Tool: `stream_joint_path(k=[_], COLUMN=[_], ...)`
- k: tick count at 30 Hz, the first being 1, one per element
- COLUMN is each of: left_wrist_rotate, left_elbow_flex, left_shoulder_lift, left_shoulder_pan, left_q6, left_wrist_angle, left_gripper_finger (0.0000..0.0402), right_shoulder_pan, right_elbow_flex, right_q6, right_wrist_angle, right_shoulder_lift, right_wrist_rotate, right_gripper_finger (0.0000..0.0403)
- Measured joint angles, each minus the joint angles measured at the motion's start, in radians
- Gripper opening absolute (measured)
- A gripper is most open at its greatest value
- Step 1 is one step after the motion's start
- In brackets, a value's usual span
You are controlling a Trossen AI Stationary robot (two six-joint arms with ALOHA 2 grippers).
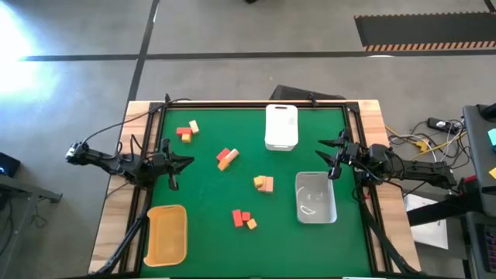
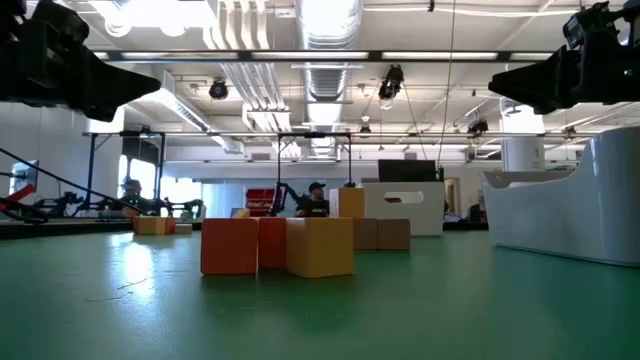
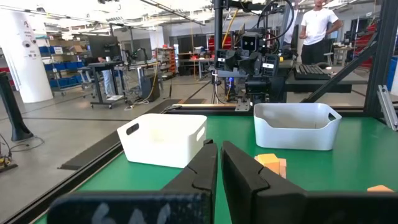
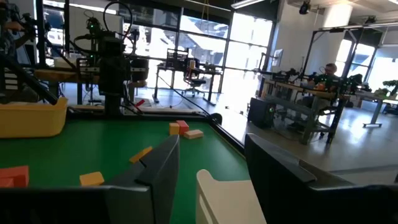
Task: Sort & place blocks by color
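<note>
At nine o'clock the left gripper (image 1: 172, 162) hovers, jaws together; right gripper (image 1: 332, 158) at three, apart — open first, then take the nearest blocks (image 1: 187, 130).

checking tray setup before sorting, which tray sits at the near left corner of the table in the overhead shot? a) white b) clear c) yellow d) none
c: the yellow tray lies at the near left corner, with the white tray and clear tray toward the right.

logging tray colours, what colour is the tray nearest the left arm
Orange-yellow. The tray lies at the table's front left corner, seen best in the high view.
</note>
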Motion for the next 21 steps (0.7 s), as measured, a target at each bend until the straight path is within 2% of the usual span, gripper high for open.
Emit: stream_joint_path(k=[17,21], left_wrist_rotate=[0.000,0.000], left_elbow_flex=[0.000,0.000], left_shoulder_lift=[0.000,0.000], left_shoulder_pan=[0.000,0.000], left_q6=[0.001,0.060], left_wrist_angle=[0.001,0.012], left_gripper_finger=[0.0006,0.0006], right_shoulder_pan=[0.000,0.000], right_elbow_flex=[0.000,0.000], right_q6=[0.000,0.027], right_wrist_angle=[0.000,0.008], right_shoulder_lift=[0.000,0.000], right_wrist_rotate=[0.000,-0.001], right_gripper_finger=[0.0171,0.0171])
